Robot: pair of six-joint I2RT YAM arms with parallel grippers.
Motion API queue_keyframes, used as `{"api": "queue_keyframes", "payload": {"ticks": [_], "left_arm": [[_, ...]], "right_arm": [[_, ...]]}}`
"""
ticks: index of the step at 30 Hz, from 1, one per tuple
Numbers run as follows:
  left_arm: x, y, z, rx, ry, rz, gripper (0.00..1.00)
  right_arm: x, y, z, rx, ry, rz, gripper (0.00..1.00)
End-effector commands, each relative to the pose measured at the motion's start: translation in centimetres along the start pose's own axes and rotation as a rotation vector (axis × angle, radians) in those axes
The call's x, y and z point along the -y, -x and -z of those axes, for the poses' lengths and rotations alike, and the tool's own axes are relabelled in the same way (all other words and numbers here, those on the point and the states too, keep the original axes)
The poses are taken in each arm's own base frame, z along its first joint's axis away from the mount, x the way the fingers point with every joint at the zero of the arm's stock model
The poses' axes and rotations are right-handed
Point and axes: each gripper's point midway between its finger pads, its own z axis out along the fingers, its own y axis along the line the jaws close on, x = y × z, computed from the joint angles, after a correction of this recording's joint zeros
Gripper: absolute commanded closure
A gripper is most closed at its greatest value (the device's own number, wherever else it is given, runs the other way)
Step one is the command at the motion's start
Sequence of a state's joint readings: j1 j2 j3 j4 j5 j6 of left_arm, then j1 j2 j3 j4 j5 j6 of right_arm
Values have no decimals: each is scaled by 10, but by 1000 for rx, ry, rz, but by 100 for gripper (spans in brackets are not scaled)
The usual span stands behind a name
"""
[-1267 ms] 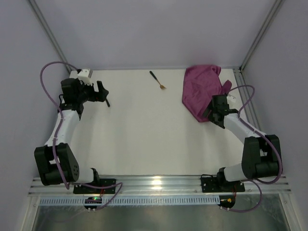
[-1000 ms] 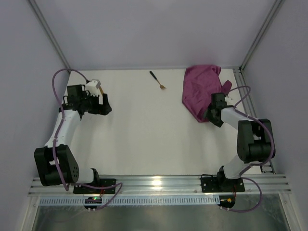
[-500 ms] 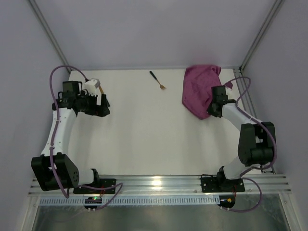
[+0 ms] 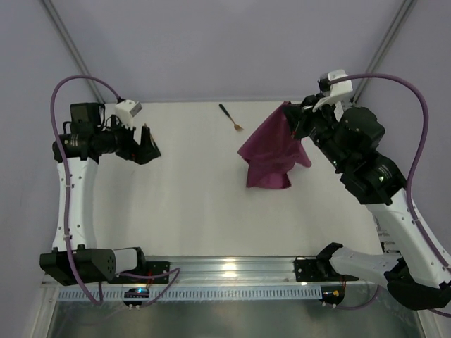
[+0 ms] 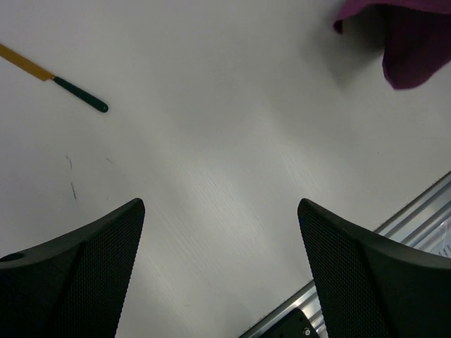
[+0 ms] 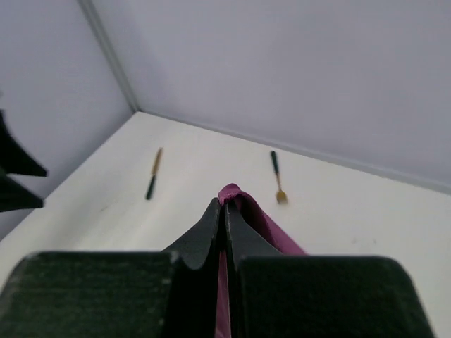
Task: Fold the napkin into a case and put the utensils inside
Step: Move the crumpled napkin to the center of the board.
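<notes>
The magenta napkin [image 4: 271, 151] hangs in the air over the right half of the table, with my right gripper [image 4: 290, 113] shut on its top corner. In the right wrist view the shut fingertips [image 6: 225, 205] pinch a fold of the napkin [image 6: 243, 195]. The gold fork [image 4: 231, 117] lies at the back centre, left of the cloth. Both the fork [image 6: 277, 176] and the knife [image 6: 153, 176] show beyond the pinched fold. My left gripper [image 4: 148, 144] hovers open over the table's left side. Its wrist view shows the knife [image 5: 53, 77] on the table, apart from the open gripper [image 5: 220, 204].
A metal rail [image 4: 232, 267] runs along the near table edge and also shows as the rail [image 5: 423, 211] in the left wrist view. Grey walls and slanted frame posts [image 4: 384, 49] close in the back and sides. A corner of the napkin [image 5: 409, 42] shows at top right.
My right gripper shut on the napkin at the back right and lifted it up and to the left, so the cloth now hangs. The left arm rose, still open.
</notes>
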State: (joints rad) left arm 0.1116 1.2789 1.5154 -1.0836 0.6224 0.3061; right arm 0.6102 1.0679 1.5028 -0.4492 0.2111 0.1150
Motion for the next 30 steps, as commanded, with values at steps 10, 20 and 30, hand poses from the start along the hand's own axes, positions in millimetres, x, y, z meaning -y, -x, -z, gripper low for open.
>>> {"api": "queue_keyframes", "payload": {"ticks": [10, 20, 30], "left_arm": [[11, 0, 9, -3, -28, -27, 9], [-22, -73, -39, -209, 35, 8, 19], [20, -194, -64, -616, -85, -273, 16]], "right_arm": [[-94, -23, -56, -140, 303, -250, 96], [1, -214, -178, -588, -61, -462, 47], [80, -310, -130, -812, -369, -188, 22]]}}
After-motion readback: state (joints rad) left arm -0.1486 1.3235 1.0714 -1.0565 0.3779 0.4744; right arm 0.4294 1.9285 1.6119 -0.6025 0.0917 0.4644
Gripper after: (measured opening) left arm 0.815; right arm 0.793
